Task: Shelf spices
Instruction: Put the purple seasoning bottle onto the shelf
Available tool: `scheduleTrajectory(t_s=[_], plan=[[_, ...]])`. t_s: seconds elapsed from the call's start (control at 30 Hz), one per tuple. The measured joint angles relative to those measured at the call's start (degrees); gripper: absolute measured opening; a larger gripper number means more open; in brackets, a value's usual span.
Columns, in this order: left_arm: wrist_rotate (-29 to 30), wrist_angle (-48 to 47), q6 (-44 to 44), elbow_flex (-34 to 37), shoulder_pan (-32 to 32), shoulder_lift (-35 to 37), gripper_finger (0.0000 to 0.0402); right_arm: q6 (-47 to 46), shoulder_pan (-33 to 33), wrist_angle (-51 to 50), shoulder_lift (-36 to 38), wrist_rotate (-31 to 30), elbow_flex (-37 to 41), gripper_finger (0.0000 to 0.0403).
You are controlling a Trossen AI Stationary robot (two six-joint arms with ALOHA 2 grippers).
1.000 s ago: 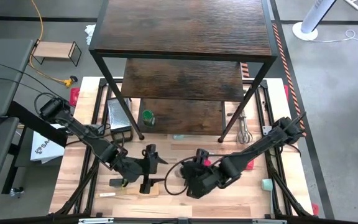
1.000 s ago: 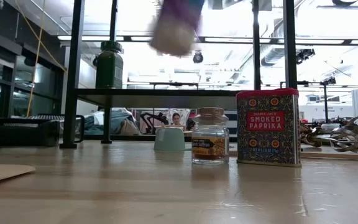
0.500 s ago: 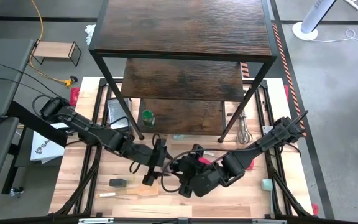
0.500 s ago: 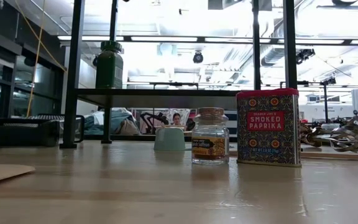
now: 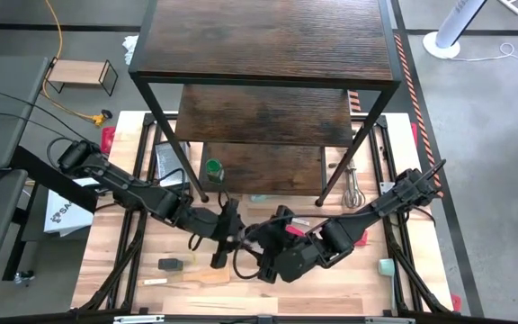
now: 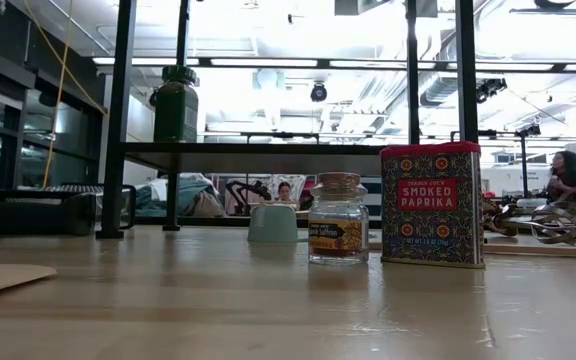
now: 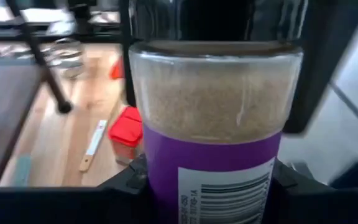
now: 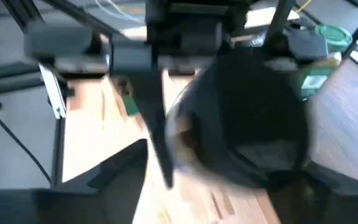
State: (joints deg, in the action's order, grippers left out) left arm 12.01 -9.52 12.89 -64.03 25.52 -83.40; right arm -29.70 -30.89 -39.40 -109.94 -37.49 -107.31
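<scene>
My left gripper (image 5: 229, 230) is shut on a spice jar (image 7: 215, 118) with a purple label and a dark lid, above the table's near middle. My right gripper (image 5: 257, 253) faces it, open, with its fingers on either side of the jar's dark lid (image 8: 250, 106); I cannot tell if they touch. A green-lidded jar (image 5: 213, 168) stands on the dark wood shelf's (image 5: 268, 40) lowest board. The red paprika tin (image 6: 432, 205), a small glass jar (image 6: 338, 218) and a tiny pale jar (image 6: 272, 222) stand on the table. A dark jar (image 5: 171, 264) lies near the front left. My left gripper pinches the jar's purple-labelled lower part (image 7: 166, 180) between its two fingers, one on each side. The jar is lifted clear of the table, and its lid end points away from the wrist toward my right gripper.
A wire whisk (image 5: 353, 191) lies by the shelf's right leg, and a wooden utensil (image 5: 196, 277) lies near the front edge. A dark tray (image 5: 171, 166) sits at the far left. The shelf's black legs (image 5: 187, 162) stand on the table.
My left gripper has risen with the purple-labelled jar, out of the low view, and has gone toward the table's right and far side. My right gripper has moved toward the table's left edge, up to the jar's lid.
</scene>
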Motion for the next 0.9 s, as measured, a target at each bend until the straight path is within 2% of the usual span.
scheduleTrajectory(t_s=[0.1,0.23,0.3,0.43,0.5,0.53,0.63,0.73,0.9], plan=[[4.3,-2.4,7.0,-0.1,0.9,0.4,0.0147,-0.3,0.0,-3.6,1.4,1.2,0.0,0.0316],[16.9,-9.8,17.5,0.0,4.2,1.1,0.0147,-5.4,0.1,-14.7,5.7,-1.8,0.0,0.0332],[27.0,-12.5,25.0,0.0,6.6,1.3,0.0147,-9.9,0.0,-21.3,7.9,-4.3,0.0,0.0333],[53.5,-12.7,43.2,2.7,10.6,0.0,0.0147,-15.4,-0.5,-31.1,11.2,-13.1,0.0,0.0335],[62.5,-13.0,50.6,3.5,10.2,-2.1,0.0147,-15.0,-0.7,-33.7,12.1,-17.0,0.0,0.0335],[65.1,-12.7,52.5,3.6,9.4,-3.5,0.0147,-14.8,-0.8,-34.6,12.3,-18.4,0.0,0.0335],[66.8,-9.0,53.3,2.7,6.1,-7.8,0.0147,-12.1,-0.5,-35.4,13.2,-19.3,0.1,0.0335],[65.9,-5.6,48.6,0.7,2.6,-11.6,0.0147,-11.2,0.2,-35.3,14.3,-18.8,0.1,0.0336],[66.6,-5.6,43.1,-1.1,-2.1,-15.0,0.0147,-11.1,1.3,-35.4,14.8,-19.1,0.1,0.0336]])
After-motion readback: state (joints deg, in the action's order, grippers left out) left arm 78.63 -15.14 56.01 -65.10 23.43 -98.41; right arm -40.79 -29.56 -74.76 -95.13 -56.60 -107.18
